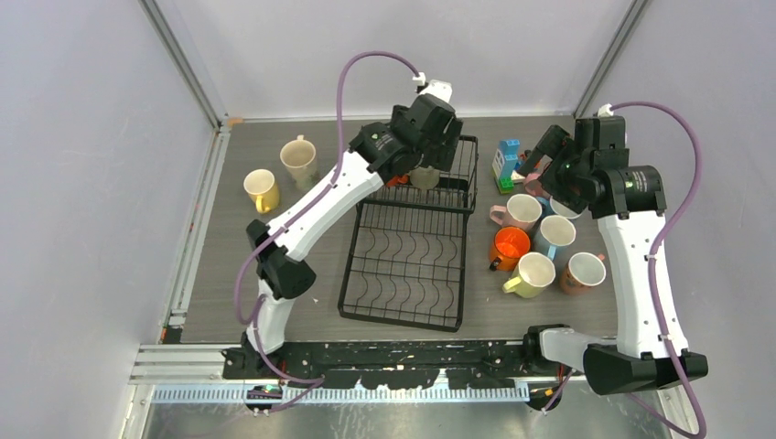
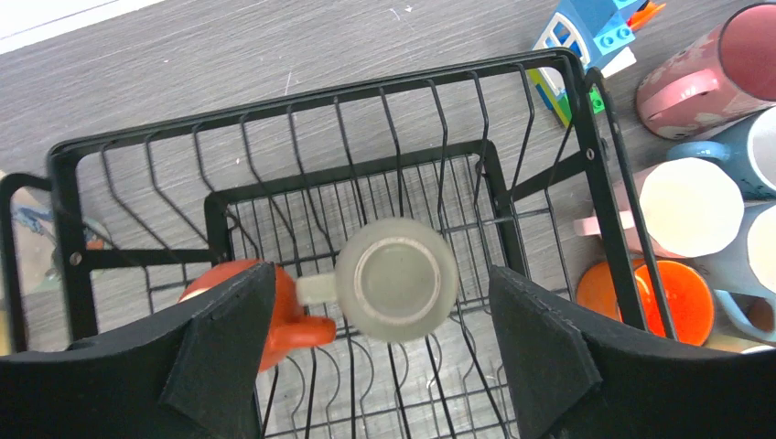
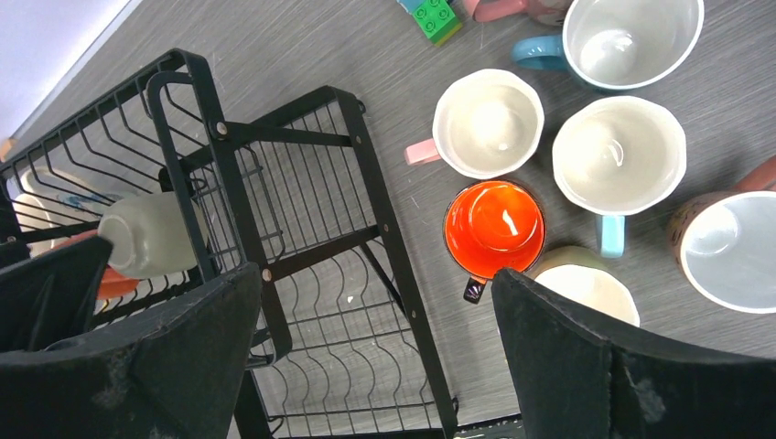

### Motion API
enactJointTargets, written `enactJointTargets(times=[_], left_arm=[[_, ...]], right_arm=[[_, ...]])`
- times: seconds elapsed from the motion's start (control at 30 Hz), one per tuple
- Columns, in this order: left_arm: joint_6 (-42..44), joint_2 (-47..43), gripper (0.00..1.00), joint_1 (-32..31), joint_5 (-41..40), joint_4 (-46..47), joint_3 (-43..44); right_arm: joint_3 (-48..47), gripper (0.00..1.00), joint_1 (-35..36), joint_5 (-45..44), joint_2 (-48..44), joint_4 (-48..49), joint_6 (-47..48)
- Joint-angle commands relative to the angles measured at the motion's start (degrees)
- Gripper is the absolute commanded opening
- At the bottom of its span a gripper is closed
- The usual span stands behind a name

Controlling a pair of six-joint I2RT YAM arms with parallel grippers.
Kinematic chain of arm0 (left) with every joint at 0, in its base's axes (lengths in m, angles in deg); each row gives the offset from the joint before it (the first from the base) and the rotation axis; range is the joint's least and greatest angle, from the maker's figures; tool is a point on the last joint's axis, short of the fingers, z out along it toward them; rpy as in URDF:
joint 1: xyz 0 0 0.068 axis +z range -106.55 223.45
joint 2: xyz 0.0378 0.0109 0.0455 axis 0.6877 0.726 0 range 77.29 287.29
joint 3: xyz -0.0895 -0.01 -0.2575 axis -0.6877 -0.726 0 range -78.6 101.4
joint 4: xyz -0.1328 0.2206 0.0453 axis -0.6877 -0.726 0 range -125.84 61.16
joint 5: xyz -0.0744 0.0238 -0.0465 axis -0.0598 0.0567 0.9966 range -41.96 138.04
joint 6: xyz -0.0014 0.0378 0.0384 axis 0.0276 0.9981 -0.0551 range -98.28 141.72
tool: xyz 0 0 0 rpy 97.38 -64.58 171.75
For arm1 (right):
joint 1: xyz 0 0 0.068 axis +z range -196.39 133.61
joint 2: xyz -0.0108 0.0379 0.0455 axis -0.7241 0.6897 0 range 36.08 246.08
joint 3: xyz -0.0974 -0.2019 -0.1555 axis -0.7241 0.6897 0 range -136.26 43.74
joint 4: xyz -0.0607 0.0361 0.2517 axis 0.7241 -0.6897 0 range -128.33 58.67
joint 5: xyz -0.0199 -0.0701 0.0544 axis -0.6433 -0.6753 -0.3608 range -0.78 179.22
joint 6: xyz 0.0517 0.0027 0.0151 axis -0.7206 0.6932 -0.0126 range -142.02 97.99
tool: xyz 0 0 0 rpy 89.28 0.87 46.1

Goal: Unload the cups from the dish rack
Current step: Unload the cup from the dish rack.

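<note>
Hovering over dish rack (image 2: 66, 238) — left gripper (image 2: 382, 311) is hanging spread above upturned pale green mug (image 2: 395, 280); right gripper (image 3: 375, 302), spread too, is hanging right of rack.

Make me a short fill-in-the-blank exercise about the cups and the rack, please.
1. The pale cup in the rack stands ___ down.
2. The cup beside it is ___.
3. The left gripper above them is ___.
4. In the top view, the yellow cup stands ___ of the rack.

Missing words: upside; orange; open; left.
</note>
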Motion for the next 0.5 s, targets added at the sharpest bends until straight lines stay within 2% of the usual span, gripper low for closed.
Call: enactJointTargets(times=[0.0,0.23,0.47], left_arm=[[1.61,4.1,0.84,0.87,0.27,-3.92,6.29],[0.88,4.84,0.75,1.49,1.46,-4.91,6.39],[0.68,-0.28,0.76,2.42,2.56,-3.93,2.65]], right_arm=[[-2.18,1.0,1.22,-2.27,-1.35,0.42,1.73],[-2.28,1.0,2.08,-2.95,-2.66,0.3,2.09],[-8.93,1.0,9.45,-4.48,1.97,-1.05,5.56]])
